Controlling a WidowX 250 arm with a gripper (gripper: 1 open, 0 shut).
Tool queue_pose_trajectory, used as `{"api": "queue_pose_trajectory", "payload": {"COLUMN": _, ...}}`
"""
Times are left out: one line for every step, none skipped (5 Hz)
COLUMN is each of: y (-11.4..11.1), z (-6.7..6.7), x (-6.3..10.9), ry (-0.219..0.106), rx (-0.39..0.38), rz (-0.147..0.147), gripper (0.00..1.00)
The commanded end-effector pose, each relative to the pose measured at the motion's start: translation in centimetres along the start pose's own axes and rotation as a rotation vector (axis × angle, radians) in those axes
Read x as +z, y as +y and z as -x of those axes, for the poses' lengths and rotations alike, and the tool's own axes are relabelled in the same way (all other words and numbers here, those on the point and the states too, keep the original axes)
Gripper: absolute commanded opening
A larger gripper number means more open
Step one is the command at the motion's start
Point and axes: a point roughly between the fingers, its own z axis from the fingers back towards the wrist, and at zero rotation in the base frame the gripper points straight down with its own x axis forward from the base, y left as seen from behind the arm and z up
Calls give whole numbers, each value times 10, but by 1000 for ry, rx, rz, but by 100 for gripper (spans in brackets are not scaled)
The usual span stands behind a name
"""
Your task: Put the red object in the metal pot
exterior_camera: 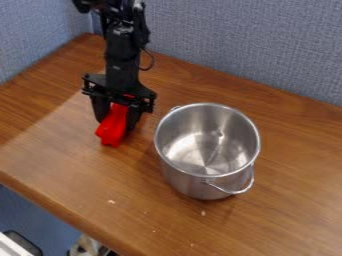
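The red object (116, 124), a bright red elongated block, lies tilted on the wooden table just left of the metal pot. My gripper (120, 107) points straight down over its upper end, and its black fingers are shut on the block. The metal pot (207, 150) is shiny and round, stands upright to the right of the gripper and has nothing inside. Its thin wire handle (230, 188) hangs at the front right.
The wooden table (67, 160) ends in a front edge running from the lower left to the lower right. A blue fabric wall (254, 40) rises behind the table. The black arm (123, 40) stands up from the gripper toward the top of the frame.
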Motion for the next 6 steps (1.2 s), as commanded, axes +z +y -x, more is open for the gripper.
{"api": "queue_pose_trajectory", "payload": {"y": 8, "z": -2, "x": 17, "ry": -49, "rx": 25, "rz": 1, "gripper": 0}}
{"api": "queue_pose_trajectory", "payload": {"y": 8, "z": -1, "x": 18, "ry": -48, "rx": 26, "rz": 4, "gripper": 0}}
{"api": "queue_pose_trajectory", "payload": {"y": 8, "z": 0, "x": 19, "ry": -48, "rx": 26, "rz": 6, "gripper": 0}}
{"api": "queue_pose_trajectory", "payload": {"y": 8, "z": 1, "x": 20, "ry": -47, "rx": 26, "rz": 8, "gripper": 0}}
{"api": "queue_pose_trajectory", "payload": {"y": 8, "z": 2, "x": 22, "ry": -45, "rx": 26, "rz": 11, "gripper": 0}}
{"api": "queue_pose_trajectory", "payload": {"y": 8, "z": 3, "x": 23, "ry": -44, "rx": 27, "rz": 13, "gripper": 0}}
